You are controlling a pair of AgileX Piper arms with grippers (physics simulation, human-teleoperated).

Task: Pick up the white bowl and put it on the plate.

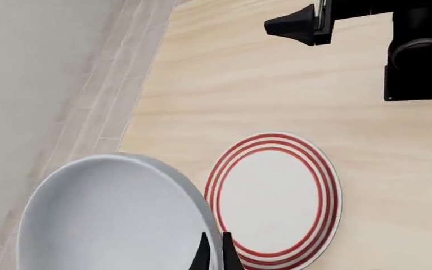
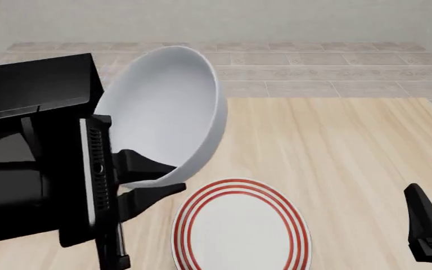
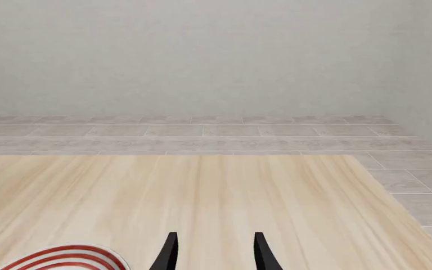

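The white bowl point(image 2: 167, 112) is hanging tilted in my left pincer point(image 2: 152, 179), clamped on its rim, above and just beside the plate point(image 2: 240, 230) on the desk point(image 2: 351, 146). My right pincer point(image 3: 213, 250) is waiting apart, farther from the plate.

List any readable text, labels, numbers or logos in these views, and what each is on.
None readable in any view.
white bowl, pinched at its rim by the left gripper: plain, no markings.
plate: only three red rings, no text.
right gripper: plain black, no label.
table: wood grain only.
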